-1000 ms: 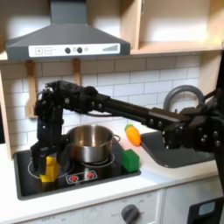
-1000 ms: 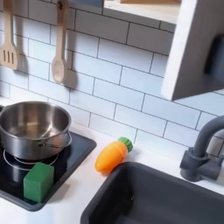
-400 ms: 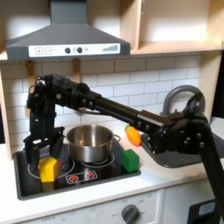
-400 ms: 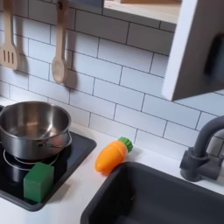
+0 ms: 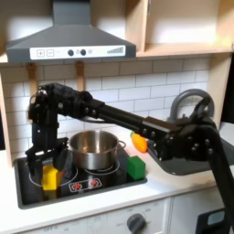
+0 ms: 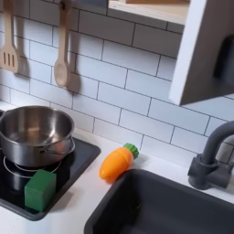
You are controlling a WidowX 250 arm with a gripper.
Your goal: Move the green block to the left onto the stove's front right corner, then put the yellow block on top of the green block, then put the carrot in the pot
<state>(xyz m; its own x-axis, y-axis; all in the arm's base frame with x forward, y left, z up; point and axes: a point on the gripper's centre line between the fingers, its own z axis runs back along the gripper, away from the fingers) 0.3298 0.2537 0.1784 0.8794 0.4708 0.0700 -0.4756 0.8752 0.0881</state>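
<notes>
In the first exterior view the yellow block (image 5: 50, 177) rests on the front left part of the black stove (image 5: 101, 181). My gripper (image 5: 47, 162) hangs just above it, open, with one finger on each side of the block's top. The green block (image 5: 135, 167) sits on the stove's front right corner (image 6: 39, 189). Behind it, in the middle of the stove, stands the steel pot (image 5: 94, 149) (image 6: 35, 135), which looks empty. The orange carrot (image 5: 139, 141) (image 6: 117, 161) lies on the white counter between stove and sink.
A dark sink basin (image 6: 174, 206) with a grey faucet (image 6: 210, 155) lies to the second exterior view's right of the carrot. Wooden utensils (image 6: 60, 55) hang on the tiled wall. A range hood (image 5: 71, 41) overhangs the stove. My long arm (image 5: 119, 111) crosses above the pot.
The gripper was down around the yellow block a second ago; it has since shifted slightly at the same height. The block stays on the stove. Green block, carrot and pot have not moved.
</notes>
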